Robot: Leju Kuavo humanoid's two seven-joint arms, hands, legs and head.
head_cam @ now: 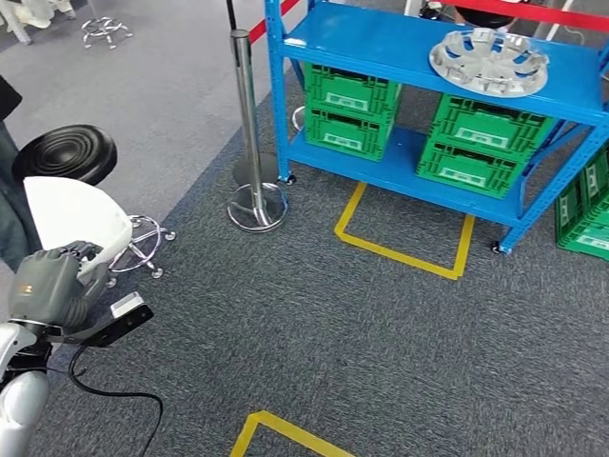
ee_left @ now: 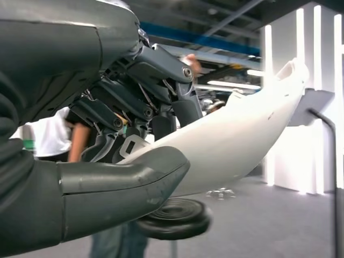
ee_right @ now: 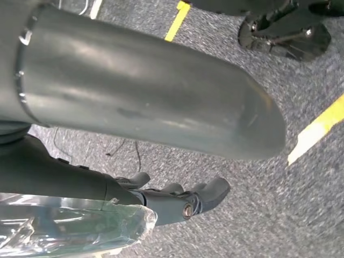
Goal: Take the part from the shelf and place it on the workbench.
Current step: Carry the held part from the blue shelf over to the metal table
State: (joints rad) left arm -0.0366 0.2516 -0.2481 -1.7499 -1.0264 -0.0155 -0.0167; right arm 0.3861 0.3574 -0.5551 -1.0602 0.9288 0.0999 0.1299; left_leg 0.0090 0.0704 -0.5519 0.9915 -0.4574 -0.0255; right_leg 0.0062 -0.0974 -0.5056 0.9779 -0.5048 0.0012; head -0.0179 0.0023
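1. The left robot hand point(head_cam: 53, 286) grasps the white part point(head_cam: 75, 217), carried low at the robot's left, well apart from the blue shelf point(head_cam: 431, 57).
2. I judge the carry needs a firm, level grip until the counter appears.
3. The right wrist view shows the right robot hand point(ee_right: 178, 199) released, fingers apart above carpet.
4. The left wrist view shows the thumb point(ee_left: 121, 183) under the part.

Just beyond the left hand point(head_cam: 53, 286), which grips the white part point(head_cam: 75, 217), a black stool point(head_cam: 66, 152) stands close. Off to its right, open grey carpet point(head_cam: 324, 333) gives passage up to a stanchion post point(head_cam: 247, 114) and the blue shelf point(head_cam: 431, 57).
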